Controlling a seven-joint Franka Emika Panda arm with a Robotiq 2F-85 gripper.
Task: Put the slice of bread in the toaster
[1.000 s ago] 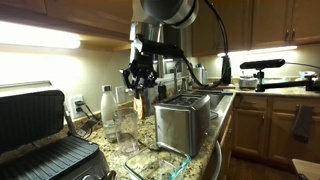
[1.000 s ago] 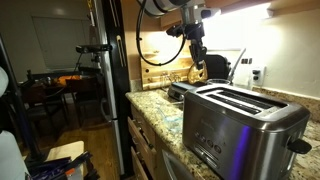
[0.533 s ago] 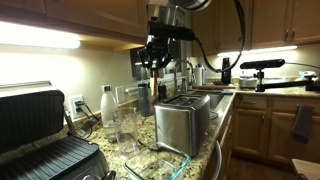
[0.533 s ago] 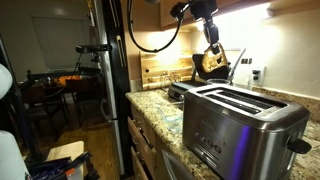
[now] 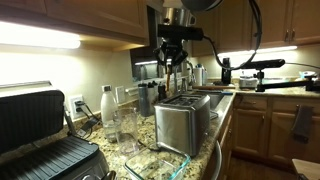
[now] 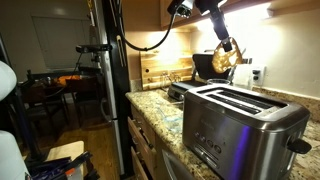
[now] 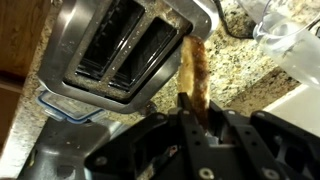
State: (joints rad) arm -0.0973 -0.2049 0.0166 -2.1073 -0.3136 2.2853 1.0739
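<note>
Wrist view, tool (image 7: 193, 108) clamped on slice of bread (image 7: 194, 65), hanging above toaster (image 7: 128, 50)

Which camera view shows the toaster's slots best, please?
The wrist view: it looks down into both slots of the toaster, beside the slice of bread in the gripper. Exterior view 1 shows the toaster side-on, its slots seen only at a shallow angle.

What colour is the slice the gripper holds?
The thin slice of bread is tan-brown, darker at the crust; clearest in wrist view.
</note>
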